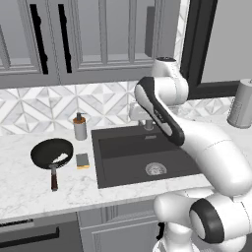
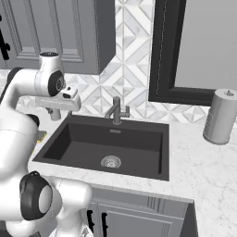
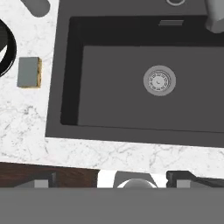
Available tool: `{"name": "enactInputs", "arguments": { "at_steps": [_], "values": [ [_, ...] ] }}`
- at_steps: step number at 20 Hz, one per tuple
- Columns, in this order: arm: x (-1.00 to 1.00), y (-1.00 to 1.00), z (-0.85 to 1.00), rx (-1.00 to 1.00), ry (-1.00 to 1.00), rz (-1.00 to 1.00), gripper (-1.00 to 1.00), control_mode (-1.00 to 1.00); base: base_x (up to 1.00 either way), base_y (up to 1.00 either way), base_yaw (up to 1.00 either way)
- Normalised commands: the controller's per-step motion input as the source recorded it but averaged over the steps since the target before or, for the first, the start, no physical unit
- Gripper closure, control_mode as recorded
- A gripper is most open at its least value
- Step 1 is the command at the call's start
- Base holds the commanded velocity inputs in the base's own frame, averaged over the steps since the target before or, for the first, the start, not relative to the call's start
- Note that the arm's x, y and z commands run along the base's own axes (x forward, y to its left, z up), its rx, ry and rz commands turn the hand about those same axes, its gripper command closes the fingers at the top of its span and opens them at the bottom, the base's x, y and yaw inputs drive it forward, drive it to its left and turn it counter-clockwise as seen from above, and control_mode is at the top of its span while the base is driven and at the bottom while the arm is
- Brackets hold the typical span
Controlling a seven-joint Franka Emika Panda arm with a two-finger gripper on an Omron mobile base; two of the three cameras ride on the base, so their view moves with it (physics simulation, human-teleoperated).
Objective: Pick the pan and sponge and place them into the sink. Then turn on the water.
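Note:
The black pan point(image 1: 51, 153) lies on the counter left of the sink point(image 1: 118, 170), with its reddish-brown handle point(image 1: 53, 180) pointing toward the front edge. Between the pan and the basin lies the sponge point(image 1: 82, 161), scrub face up point(image 3: 29, 72); a curved piece of the pan point(image 3: 6, 50) shows beside it in the hand view. My gripper point(image 3: 113, 180) hangs high over the sink's front left part, open and empty, and shows as a grey hand point(image 2: 58, 109) in the right base view. The dark basin has a round metal drain point(image 3: 159, 81). No water falls from the faucet point(image 2: 115, 110).
A grey soap dispenser point(image 1: 80, 127) stands behind the sponge near the backsplash. A tall grey canister point(image 2: 221, 115) stands on the counter right of the sink. Upper cabinets hang above the left counter, and a dark-framed window is behind the faucet's right side.

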Motion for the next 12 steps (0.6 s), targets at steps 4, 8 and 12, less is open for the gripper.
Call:
{"name": "enactInputs", "arguments": {
  "at_steps": [4,8,12],
  "values": [
    [0.00,0.81,-0.23,0.00,0.15,0.00,-1.00,-1.00,0.00,0.00,0.00],
    [0.00,0.51,-0.16,0.00,0.10,0.00,-1.00,-1.00,0.00,0.00,0.00],
    [0.00,0.18,-0.09,0.00,0.03,0.00,-1.00,-1.00,0.00,0.00,0.00]
  ]
}}
